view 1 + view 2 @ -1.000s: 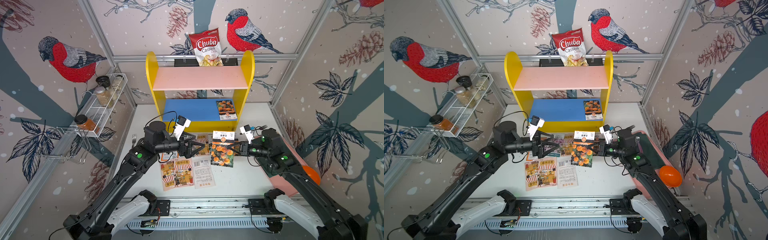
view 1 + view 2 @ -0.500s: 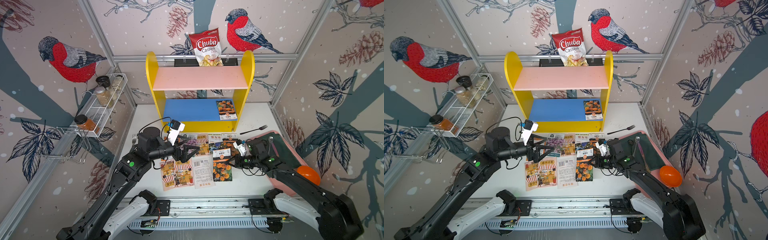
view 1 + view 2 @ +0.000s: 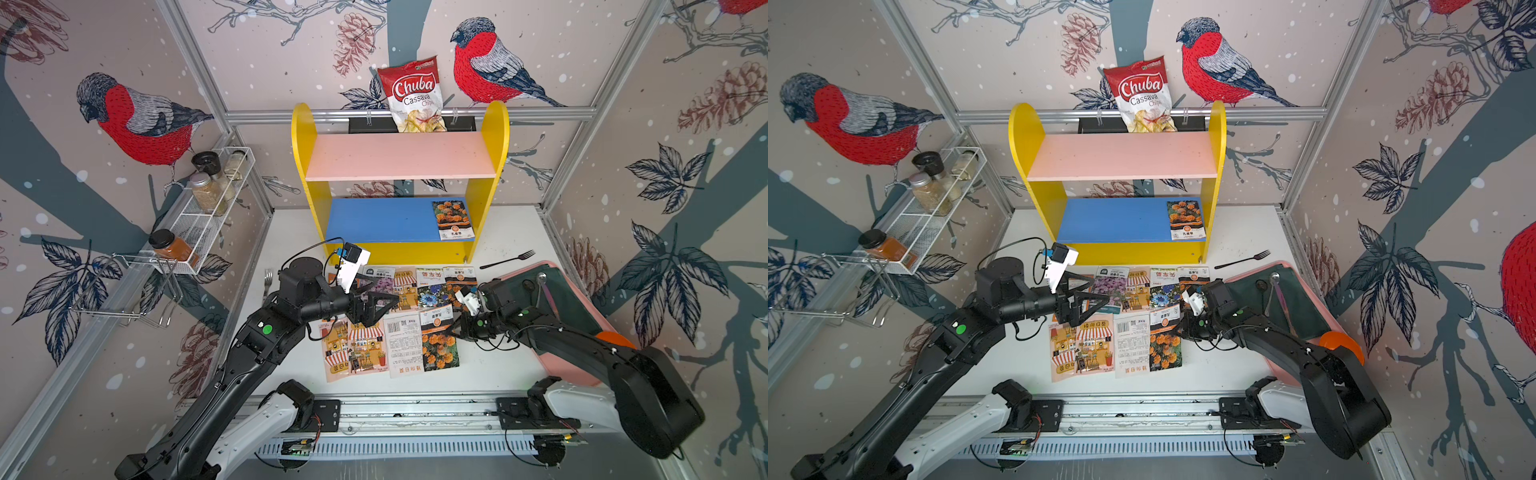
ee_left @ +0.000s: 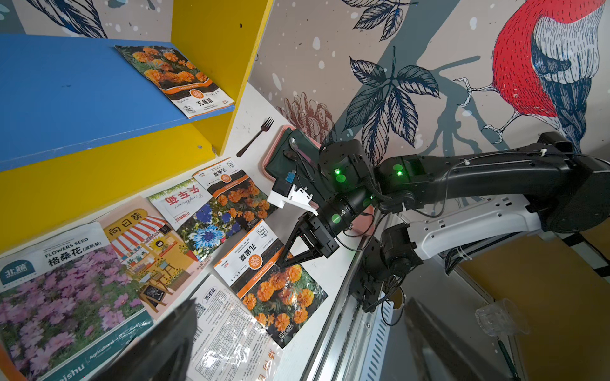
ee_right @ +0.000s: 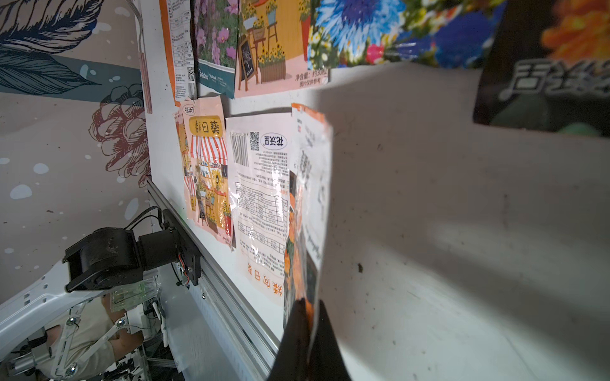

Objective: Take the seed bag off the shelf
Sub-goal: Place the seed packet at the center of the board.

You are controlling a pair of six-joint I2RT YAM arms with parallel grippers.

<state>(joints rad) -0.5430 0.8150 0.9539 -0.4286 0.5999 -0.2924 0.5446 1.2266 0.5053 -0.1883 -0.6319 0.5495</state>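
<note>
Far left: the wire spice rack [image 3: 208,199] with its jars is hanging well apart from the work area.

Left of centre: the left gripper [image 3: 380,305] is hovering over the upper row of seed packets [image 3: 399,282]. Its jaws are standing wide apart and holding nothing. It has barely moved from where it was a second ago.

Centre: the marigold seed bag [image 4: 274,283], held up in the air a second ago, is now lying on the table in the lower row. It is touching the white-backed packet [image 3: 401,345]. The right gripper [image 4: 285,262] is still pinching its edge, jaws together on it, and that edge is slightly lifted.

Judgement: this bag is off the shelf [image 3: 303,137], and only the release is remaining.

A second marigold bag [image 3: 453,219] is sitting at the right end of the blue lower board, just beside the yellow side panel. That panel is likely crowding any reach for it.

Right: the fork [image 3: 508,259] and the pink tray [image 3: 565,370] are lying close by the right arm.
</note>
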